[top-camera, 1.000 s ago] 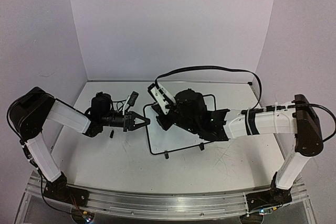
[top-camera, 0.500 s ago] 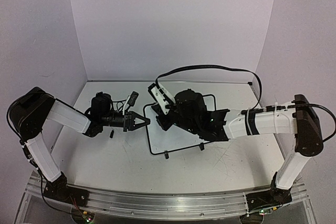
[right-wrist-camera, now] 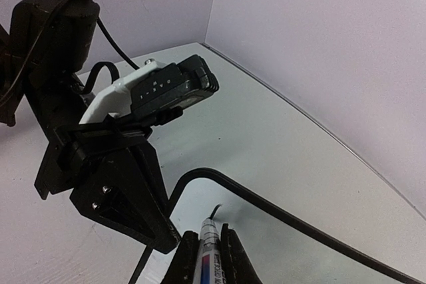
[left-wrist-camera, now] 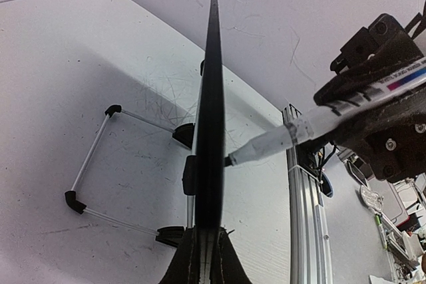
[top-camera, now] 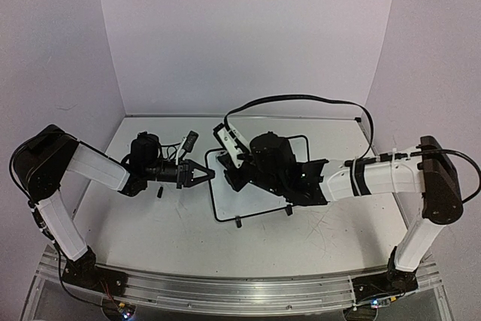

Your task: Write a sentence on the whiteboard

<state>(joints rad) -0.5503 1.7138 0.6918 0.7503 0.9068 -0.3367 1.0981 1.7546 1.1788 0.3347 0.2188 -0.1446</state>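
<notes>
- Nearest, in front of the whiteboard: a ribbed aluminium rail (top-camera: 240, 287) carries both arm bases. The scuffed white tabletop (top-camera: 188, 242) lies between the rail and the board.
- Small rectangular whiteboard with thin black frame and rounded corners (top-camera: 252, 199): at mid-tabletop between the two arms, on two small black feet. The left wrist view shows it edge-on.
- Left arm's fingers (left-wrist-camera: 186, 267): pressed together on the board's left edge, steadying it.
- Right arm's fingers (right-wrist-camera: 185, 264): pinching a slim white-barrelled marker pen (left-wrist-camera: 293, 134) on the board's near face. Its dark tip appears to meet the surface close to the frame's far-left corner.
- Sentence: no lettering can be made out. The right arm hides most of the face, and the part that shows has only a short dark stroke at the pen's tip, so this is judged an early stroke.
- Step in hand, done well:
  - Keep the tip pressure light and even.
  - Lead strokes away from the frame toward the board's open middle.
  - Hold the left grip firm so the board neither rocks nor slides on its feet.
  - Write letters small enough to leave room for the whole sentence.
- In the way: the left arm's black wrist block (right-wrist-camera: 113, 177) sits just beside the pen at the board's left edge, which leaves little room there. The right forearm covers the board's right half from above.
- Left of the board: a small black piece (top-camera: 159, 192) on the tabletop, too small to identify.
- Behind the board: a thin U-shaped wire prop with black corner pieces (left-wrist-camera: 90, 154), lying on the tabletop.
- Beyond the board: a black cable (top-camera: 301, 98) loops over the right arm, with plain pale violet walls (top-camera: 248, 35) behind.
</notes>
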